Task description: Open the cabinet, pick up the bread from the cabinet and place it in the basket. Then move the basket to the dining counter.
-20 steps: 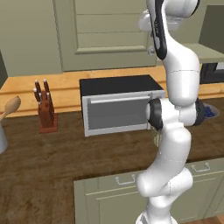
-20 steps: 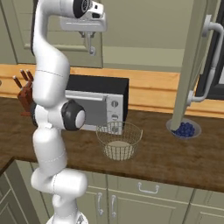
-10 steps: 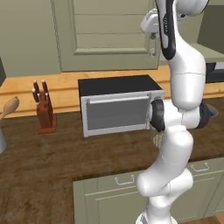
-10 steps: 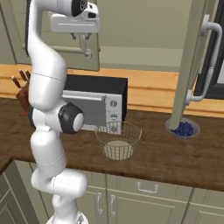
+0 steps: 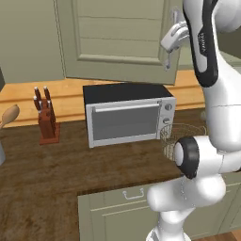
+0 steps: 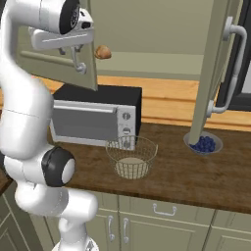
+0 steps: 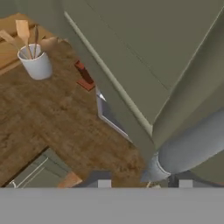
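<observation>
White arm raised high | end effector (image 6: 74, 55) at cabinet (image 6: 54, 54) handle — bread (image 6: 102, 52) inside

cabinet (image 6: 147, 29): sage-green, both doors swung open
bread (image 6: 102, 52): small tan roll on cabinet shelf
basket (image 6: 132, 156): brass-coloured wire, upright on tabletop before microwave
</observation>
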Controlling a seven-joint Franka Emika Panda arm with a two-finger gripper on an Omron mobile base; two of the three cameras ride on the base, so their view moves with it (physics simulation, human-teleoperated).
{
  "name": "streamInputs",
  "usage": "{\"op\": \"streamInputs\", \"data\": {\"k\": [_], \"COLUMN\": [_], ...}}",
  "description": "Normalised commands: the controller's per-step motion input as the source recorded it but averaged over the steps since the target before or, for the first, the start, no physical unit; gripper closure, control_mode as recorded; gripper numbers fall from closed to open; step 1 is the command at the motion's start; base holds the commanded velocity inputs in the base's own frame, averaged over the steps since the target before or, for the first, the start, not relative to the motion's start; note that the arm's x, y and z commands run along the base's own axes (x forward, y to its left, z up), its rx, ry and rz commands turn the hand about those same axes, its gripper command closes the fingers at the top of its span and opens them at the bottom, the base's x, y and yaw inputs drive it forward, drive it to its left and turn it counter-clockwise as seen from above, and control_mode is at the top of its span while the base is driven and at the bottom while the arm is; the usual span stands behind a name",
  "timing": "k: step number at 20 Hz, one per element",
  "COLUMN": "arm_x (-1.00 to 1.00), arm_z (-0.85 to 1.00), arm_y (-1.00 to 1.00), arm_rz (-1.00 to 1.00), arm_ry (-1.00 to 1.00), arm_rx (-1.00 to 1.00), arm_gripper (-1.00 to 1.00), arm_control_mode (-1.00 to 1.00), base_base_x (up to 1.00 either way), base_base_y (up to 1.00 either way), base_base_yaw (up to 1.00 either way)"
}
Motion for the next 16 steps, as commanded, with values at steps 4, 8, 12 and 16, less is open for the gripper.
{"op": "streamInputs", "data": {"k": [4, 8, 12, 16], "arm_x": [-1.00, -1.00, -1.00, -1.00], "arm_z": [-0.89, -0.84, -0.71, -0.16], "arm_y": [1.00, 1.00, 1.00, 0.60], "arm_rz": [0.14, 0.12, 0.12, 0.03], "arm_ry": [-0.43, -0.42, -0.36, -0.29], "arm_rx": [0.00, 0.00, 0.00, 0.09], "arm_gripper": [1.00, 1.00, 1.00, 1.00], "arm_control_mode": [-1.00, -1.00, -1.00, -1.00], "base_base_x": [0.00, 0.00, 0.00, 0.00], "base_base_y": [0.00, 0.00, 0.00, 0.00], "base_base_yaw": [0.00, 0.00, 0.00, 0.00]}}
